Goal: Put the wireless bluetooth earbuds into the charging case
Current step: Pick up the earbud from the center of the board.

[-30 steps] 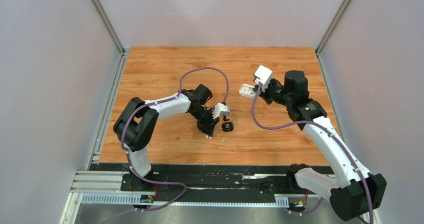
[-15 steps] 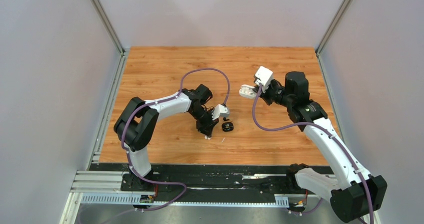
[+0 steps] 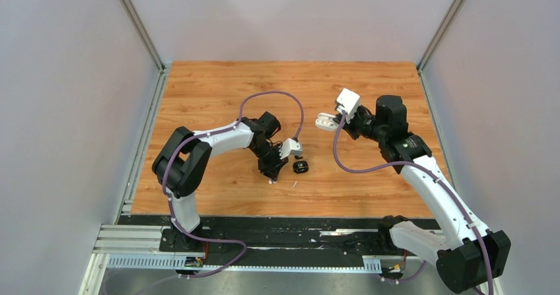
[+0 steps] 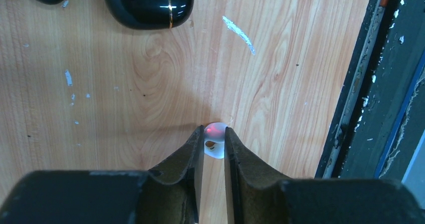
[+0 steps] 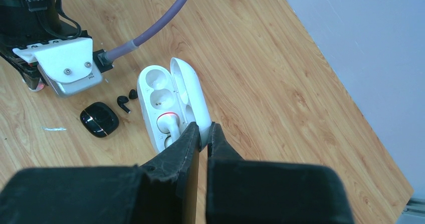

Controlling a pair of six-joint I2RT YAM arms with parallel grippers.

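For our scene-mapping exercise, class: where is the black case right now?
In the top view the black case lies mid-table, just right of the left gripper; the right wrist view shows a small black earbud beside it.

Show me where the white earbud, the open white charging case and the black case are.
white earbud (image 4: pixel 215 145): left wrist view, on its glossy body.
open white charging case (image 5: pixel 156 87): right wrist view, on its base.
black case (image 5: pixel 99 120): right wrist view, on its top.

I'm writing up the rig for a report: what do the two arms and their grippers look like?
The left arm and right arm each have white links, black joints and a purple cable. The left gripper and right gripper each have two black tapering fingers.
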